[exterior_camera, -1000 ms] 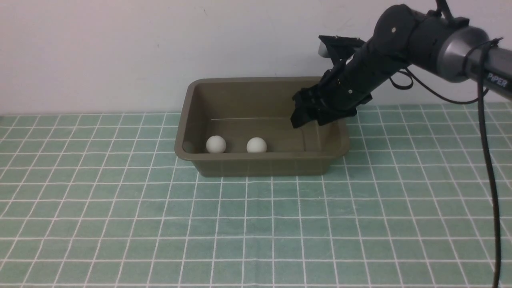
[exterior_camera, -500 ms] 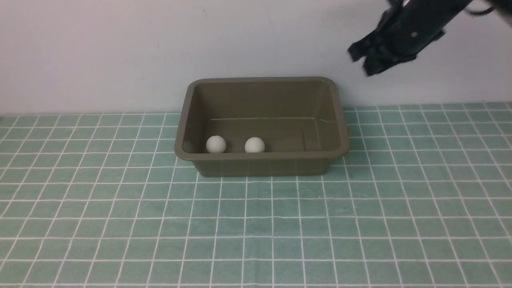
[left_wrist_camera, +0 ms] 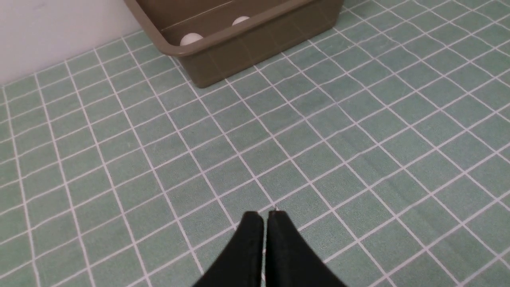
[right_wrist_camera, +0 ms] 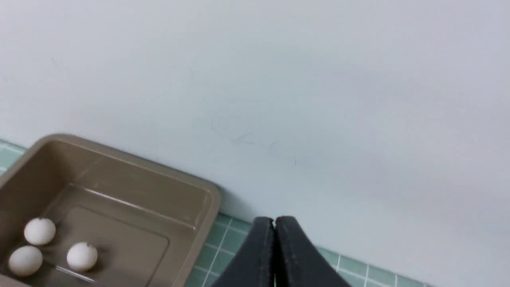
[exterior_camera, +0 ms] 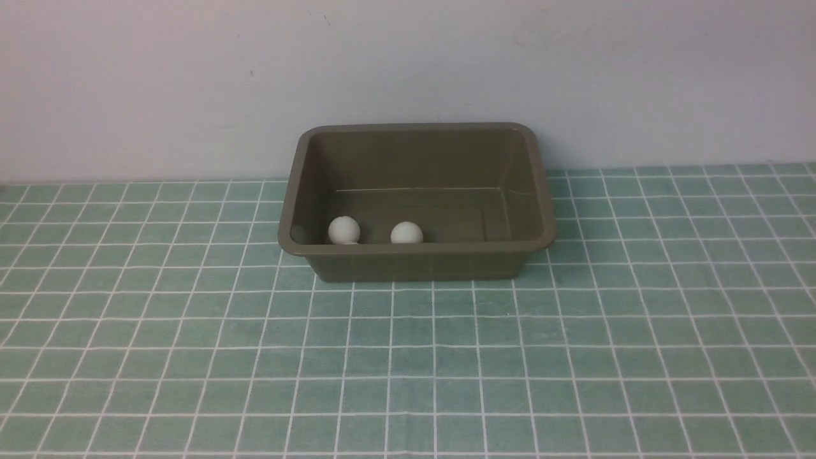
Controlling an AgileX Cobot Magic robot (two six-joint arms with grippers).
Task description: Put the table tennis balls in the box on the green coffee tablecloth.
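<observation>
Both grippers are closed with nothing between their fingers: the right gripper hangs high and off to one side of the box, the left gripper low over bare green coffee tablecloth with the box well ahead of it. Beyond the right gripper, three table tennis balls lie together on the box floor; the front view shows only two. No ball is visible on the cloth, so the placing looks finished. What remains, I judge, is parking both arms clear.
</observation>
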